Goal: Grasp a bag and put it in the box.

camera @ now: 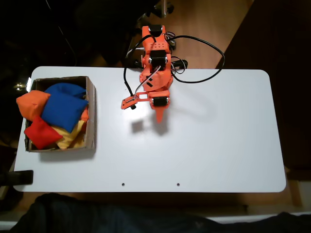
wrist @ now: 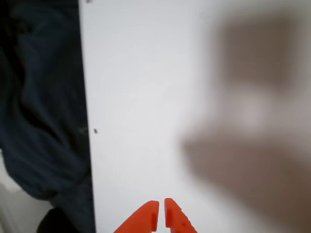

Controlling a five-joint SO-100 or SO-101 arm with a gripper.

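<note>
Fixed view, worktop: the white worktop [camera: 218,145] has rounded corners; its middle and right side lie bare, with open room all around the arm.
Fixed view, box: the brown cardboard box [camera: 91,116] sits at the worktop's left end, its left wall close to the worktop edge.
Fixed view, arm: the orange arm [camera: 156,58] reaches in from the far edge, folded short, with black cables looping beside its base. The tool [camera: 160,118] points toward the near edge over bare worktop, well apart from the box. Its shadow falls around its tip and to the left.
Fixed view, bag: the red bag [camera: 41,132] lies in the box at the near left corner, soft and square, turned corner-on. It touches the blue beanbag [camera: 63,104] above it and lies on yellow fabric [camera: 73,138]. An orange beanbag [camera: 33,103] sits at the box's far left, bulging over the wall.
Wrist view, edges: the worktop edge runs top to bottom at the left, with dark cloth [wrist: 39,111] beyond it. A blurred shadow covers the right side.
Wrist view, tool: two orange fingertips [wrist: 146,218] enter at the bottom edge, nearly together with only a thin slit between, holding nothing.
</note>
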